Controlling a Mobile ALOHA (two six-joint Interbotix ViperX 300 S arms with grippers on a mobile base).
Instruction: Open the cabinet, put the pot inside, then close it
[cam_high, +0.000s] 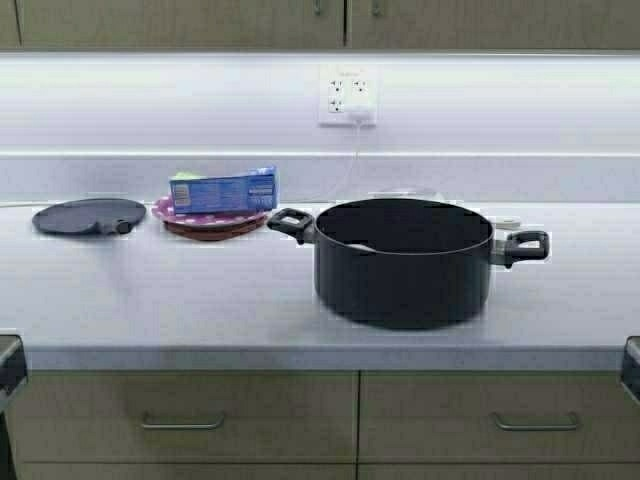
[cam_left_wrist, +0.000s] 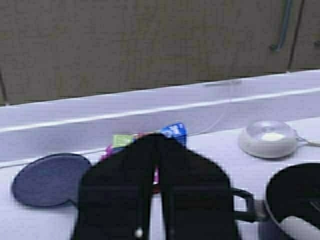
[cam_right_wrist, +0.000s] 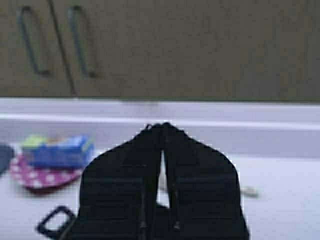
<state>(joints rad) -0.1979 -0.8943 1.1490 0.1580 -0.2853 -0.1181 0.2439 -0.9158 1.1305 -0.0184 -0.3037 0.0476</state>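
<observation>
Black pot (cam_high: 404, 262) upright on counter (cam_high: 200, 300) — handles pointing left–right.

We see the pot (cam_high: 403, 262), wide, matte black, lidless, upright on the pale countertop, its two loop handles pointing left and right; above it, the tan wood-grain cabinet (cam_high: 200, 22) hangs with both doors shut, metal handles at their meeting edges.
</observation>
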